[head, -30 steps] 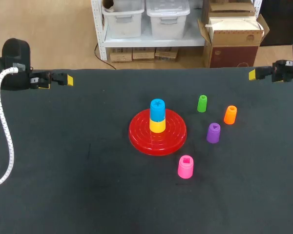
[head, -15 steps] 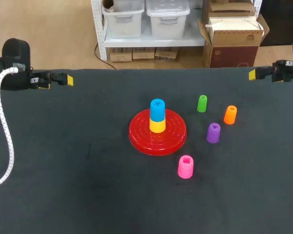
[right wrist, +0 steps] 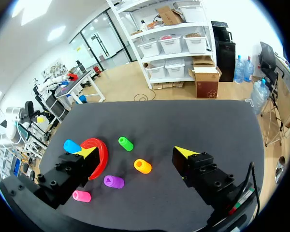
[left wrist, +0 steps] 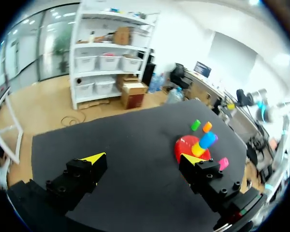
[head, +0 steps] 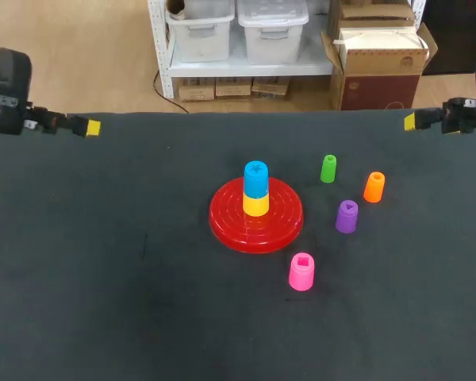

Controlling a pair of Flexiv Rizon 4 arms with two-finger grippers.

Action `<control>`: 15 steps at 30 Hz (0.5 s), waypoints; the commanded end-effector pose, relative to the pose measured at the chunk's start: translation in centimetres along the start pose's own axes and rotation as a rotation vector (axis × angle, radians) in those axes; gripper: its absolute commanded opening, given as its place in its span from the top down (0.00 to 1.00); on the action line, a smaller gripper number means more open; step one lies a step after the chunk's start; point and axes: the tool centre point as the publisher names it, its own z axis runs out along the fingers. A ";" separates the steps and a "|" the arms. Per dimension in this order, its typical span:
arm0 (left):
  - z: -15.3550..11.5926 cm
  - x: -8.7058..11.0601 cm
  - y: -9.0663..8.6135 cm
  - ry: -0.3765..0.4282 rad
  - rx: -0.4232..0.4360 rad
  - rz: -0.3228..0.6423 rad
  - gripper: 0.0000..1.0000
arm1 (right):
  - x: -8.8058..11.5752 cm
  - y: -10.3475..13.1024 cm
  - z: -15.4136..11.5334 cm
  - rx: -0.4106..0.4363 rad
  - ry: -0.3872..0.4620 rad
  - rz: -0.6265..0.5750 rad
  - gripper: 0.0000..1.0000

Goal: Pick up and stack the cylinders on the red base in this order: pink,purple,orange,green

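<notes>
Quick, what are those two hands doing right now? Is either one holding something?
Left hand: open, holding nothing.
Right hand: open, holding nothing.

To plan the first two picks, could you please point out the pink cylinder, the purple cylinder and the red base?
pink cylinder [head: 301,275], head view, on its side wall.
purple cylinder [head: 347,219], head view, on its side wall.
red base [head: 228,216], head view, on its bare ridged surface near the rim.

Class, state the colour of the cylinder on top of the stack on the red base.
The top cylinder is blue; head view shows it best.
</notes>
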 end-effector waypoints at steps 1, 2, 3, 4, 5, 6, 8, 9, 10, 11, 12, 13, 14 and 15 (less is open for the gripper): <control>-1.2 0.7 0.0 0.107 0.531 0.551 0.00 | 0.0 0.1 0.0 0.004 -0.001 0.001 0.00; -1.2 0.5 -0.4 0.109 0.564 0.578 0.00 | 0.0 0.1 0.0 0.004 -0.001 0.001 0.00; -1.3 0.2 -0.9 0.114 0.593 0.584 0.00 | 0.0 0.1 0.0 0.004 -0.001 0.001 0.00; -1.4 -0.2 -1.6 0.113 0.621 0.584 0.00 | 0.0 0.1 0.0 0.004 -0.001 0.001 0.00; -1.4 -0.5 -2.3 0.108 0.642 0.598 0.00 | 0.0 0.1 0.0 0.004 -0.001 0.001 0.00; -1.4 -0.7 -3.0 0.100 0.660 0.609 0.00 | 0.0 0.1 0.0 0.004 -0.001 0.001 0.00; -1.2 -1.2 -4.6 0.070 0.682 0.609 0.00 | 0.0 0.1 0.0 0.004 -0.001 0.001 0.00; -1.2 -1.3 -5.2 0.070 0.702 0.615 0.00 | 0.0 0.1 0.0 0.004 -0.001 0.001 0.00; -1.1 -1.3 -5.9 0.071 0.713 0.611 0.00 | 0.0 0.1 0.0 0.004 -0.001 0.001 0.00; -1.1 -1.3 -6.5 0.063 0.715 0.628 0.00 | 0.0 0.1 0.0 0.004 -0.001 0.001 0.00; -1.1 -1.1 -7.0 0.067 0.713 0.662 0.00 | 0.0 0.1 0.0 0.004 -0.001 0.001 0.00; -1.2 -0.8 -7.4 0.072 0.713 0.692 0.00 | 0.0 0.1 0.0 0.004 -0.001 0.001 0.00; -1.3 -0.6 -7.8 0.077 0.714 0.694 0.00 | 0.0 0.1 0.0 0.004 -0.001 0.001 0.00; -1.3 -0.3 -8.0 0.077 0.714 0.690 0.00 | 0.0 0.1 0.0 0.004 -0.001 0.001 0.00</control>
